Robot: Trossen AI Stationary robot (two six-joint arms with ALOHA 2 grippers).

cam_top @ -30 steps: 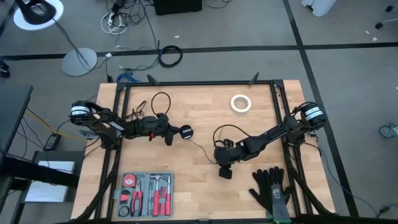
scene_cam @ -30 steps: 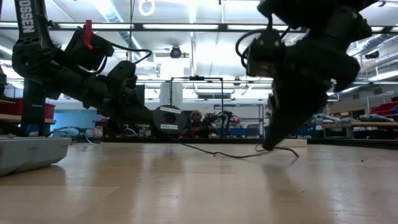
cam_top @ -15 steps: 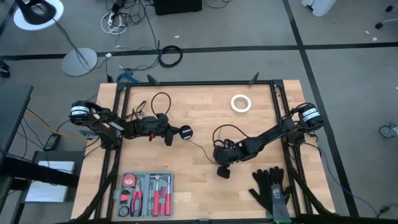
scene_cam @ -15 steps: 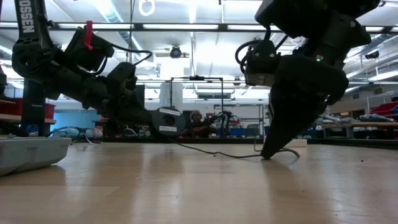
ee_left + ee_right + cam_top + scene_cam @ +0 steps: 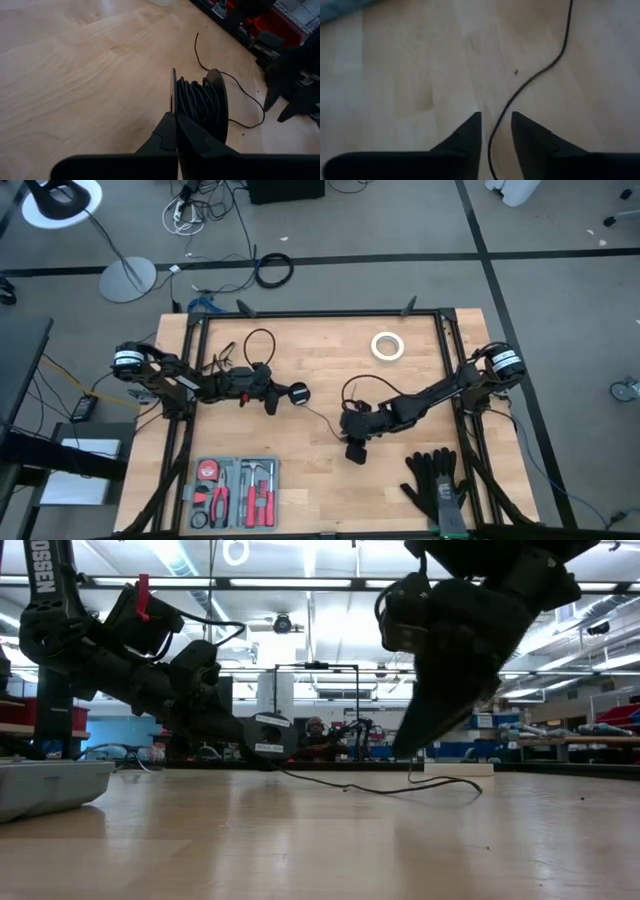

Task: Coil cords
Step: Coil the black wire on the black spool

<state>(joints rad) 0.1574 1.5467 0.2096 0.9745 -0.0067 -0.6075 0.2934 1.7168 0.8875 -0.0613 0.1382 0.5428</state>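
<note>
The thin black cord (image 5: 325,412) is partly wound on a small round black puck (image 5: 298,392) and runs across the table to a loose loop (image 5: 352,388). My left gripper (image 5: 284,393) is shut on the puck, left of the table's middle; the wound cord shows in the left wrist view (image 5: 197,102). My right gripper (image 5: 350,432) is open near the table's middle, raised above the wood (image 5: 405,745). In the right wrist view the cord (image 5: 530,80) runs between its two fingers (image 5: 472,131). The cord's free run lies on the table (image 5: 400,787). My left gripper pinches one flat disc of the puck at its rim (image 5: 173,97) between its two shut fingers. The fingers come level from the table's left. The puck stands on edge just above the table, and the cord trails from it toward the right arm. My right gripper: I cannot tell whether it touches the cord between its fingers.
A white tape ring (image 5: 387,345) lies at the far right. A grey tray of red-handled tools (image 5: 235,492) stands at the near left edge. Black gloves (image 5: 437,485) lie at the near right. A black frame (image 5: 320,313) borders the table.
My right gripper has risen off the table and gone a little toward the table's left edge. The cord's free run stays lying on the table.
</note>
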